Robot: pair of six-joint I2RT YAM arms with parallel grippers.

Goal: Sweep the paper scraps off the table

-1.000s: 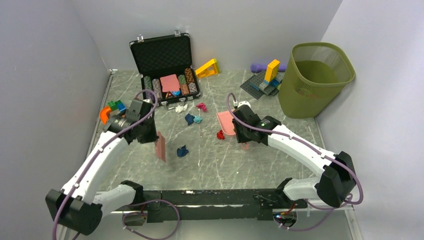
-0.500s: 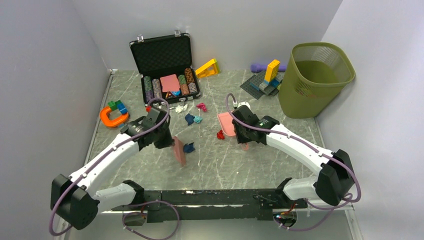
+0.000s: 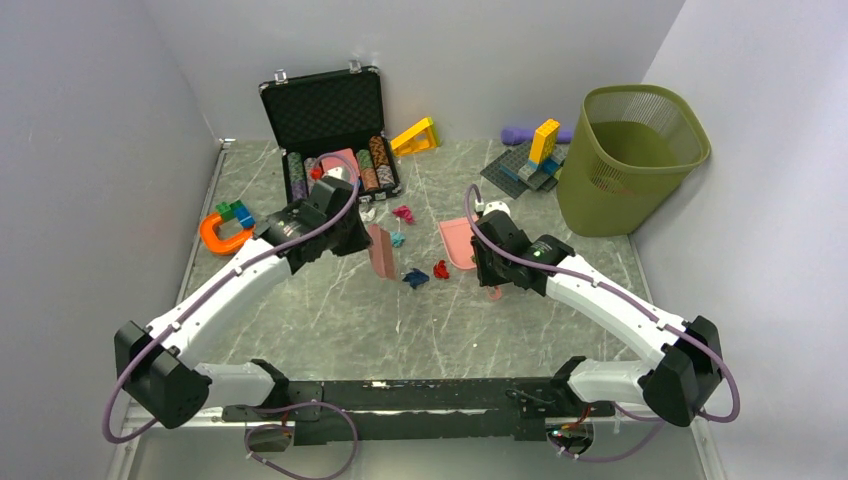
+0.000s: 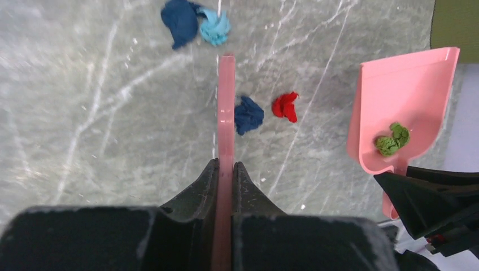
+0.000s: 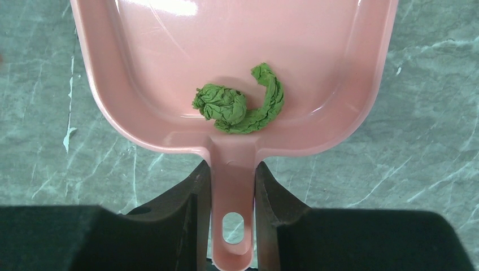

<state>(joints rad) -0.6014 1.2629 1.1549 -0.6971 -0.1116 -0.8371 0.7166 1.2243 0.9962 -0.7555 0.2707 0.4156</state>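
While both pincers stand clamped on pink tools, loose paper scraps (image 3: pixel 440 268) lie on the table (image 4: pixel 101 130) between them.
The left gripper (image 4: pixel 226 165) is pinched narrow on a thin pink board (image 4: pixel 226 96), held edge-on, with a navy scrap (image 4: pixel 248 114) against its right face and a red scrap (image 4: pixel 285 106) just beside that. A second navy wad (image 4: pixel 179 21) and a teal wad (image 4: pixel 216 27) lie by its far tip. The right gripper (image 5: pixel 231 168) grips the handle of the pink dustpan (image 5: pixel 169 39), which holds one green scrap (image 5: pixel 237 107).
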